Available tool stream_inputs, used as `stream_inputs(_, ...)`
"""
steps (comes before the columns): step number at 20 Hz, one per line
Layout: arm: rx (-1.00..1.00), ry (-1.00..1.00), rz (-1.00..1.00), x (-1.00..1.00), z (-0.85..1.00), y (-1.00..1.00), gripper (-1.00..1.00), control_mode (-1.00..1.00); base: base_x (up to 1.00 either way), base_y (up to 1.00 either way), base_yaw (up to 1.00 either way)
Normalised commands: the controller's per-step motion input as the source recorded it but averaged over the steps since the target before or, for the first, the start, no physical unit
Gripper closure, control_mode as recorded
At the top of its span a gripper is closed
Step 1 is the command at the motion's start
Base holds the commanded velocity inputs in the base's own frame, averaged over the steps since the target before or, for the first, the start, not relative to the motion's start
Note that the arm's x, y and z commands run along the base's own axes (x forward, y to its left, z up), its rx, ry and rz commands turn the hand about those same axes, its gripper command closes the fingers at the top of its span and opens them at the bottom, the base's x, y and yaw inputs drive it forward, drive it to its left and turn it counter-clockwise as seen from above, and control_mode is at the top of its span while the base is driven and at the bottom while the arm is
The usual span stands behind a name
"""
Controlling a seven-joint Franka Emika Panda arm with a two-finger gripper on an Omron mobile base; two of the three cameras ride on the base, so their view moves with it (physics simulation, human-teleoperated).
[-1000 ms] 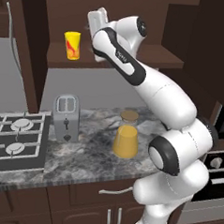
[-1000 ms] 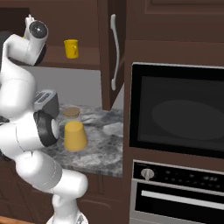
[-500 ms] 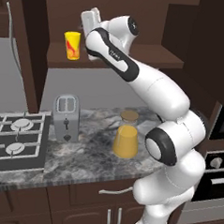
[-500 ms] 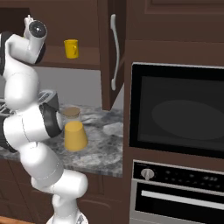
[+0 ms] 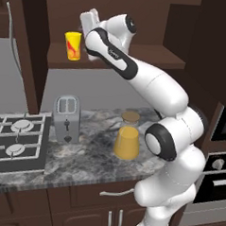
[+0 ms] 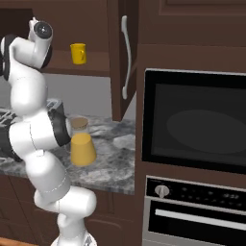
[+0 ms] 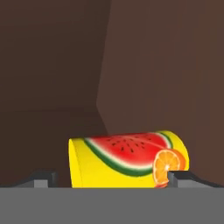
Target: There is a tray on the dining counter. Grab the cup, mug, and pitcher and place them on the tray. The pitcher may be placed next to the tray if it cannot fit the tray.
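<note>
The cup (image 5: 72, 45), yellow with a red mark, stands upright on a dark wooden shelf (image 5: 151, 60). My gripper (image 5: 87, 24) is raised to shelf height just right of it and is open. In the rolled hand view the cup (image 7: 127, 159) appears sideways, just beyond my gripper (image 7: 113, 177), and spans most of the gap between the dark fingertips (image 7: 43, 178). The orange-yellow pitcher (image 5: 127, 142) with a tan lid stands on the stone countertop below; the right base view also shows the pitcher (image 6: 82, 149). A plain yellow mug (image 6: 78, 53) sits on the shelf. The tray and the dining counter are out of view.
A silver toaster (image 5: 67, 118) and a gas stove (image 5: 13, 142) occupy the countertop left of the pitcher. An open cabinet door (image 6: 126, 53) with a long handle hangs right of the shelf. A built-in oven (image 6: 202, 129) fills the wall at the right.
The hand has shifted a little left along the shelf, closer to the cup. The elbow has swung left with it. The jaws have stayed open.
</note>
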Motion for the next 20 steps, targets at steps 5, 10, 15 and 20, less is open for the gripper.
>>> stream_inputs(5,-0.04,0.08,0.00,0.11,-0.02,0.10,-1.00,-1.00,0.00,0.00,0.00)
stream_inputs(10,-0.02,0.02,0.00,0.28,0.00,0.05,-1.00,-1.00,0.00,0.00,0.00)
stream_inputs(15,-0.02,0.00,0.00,0.29,0.00,0.02,-1.00,-1.00,0.00,0.00,0.00)
stream_inputs(20,-0.02,0.10,0.01,0.05,0.00,0.10,-1.00,-1.00,0.00,0.00,0.00)
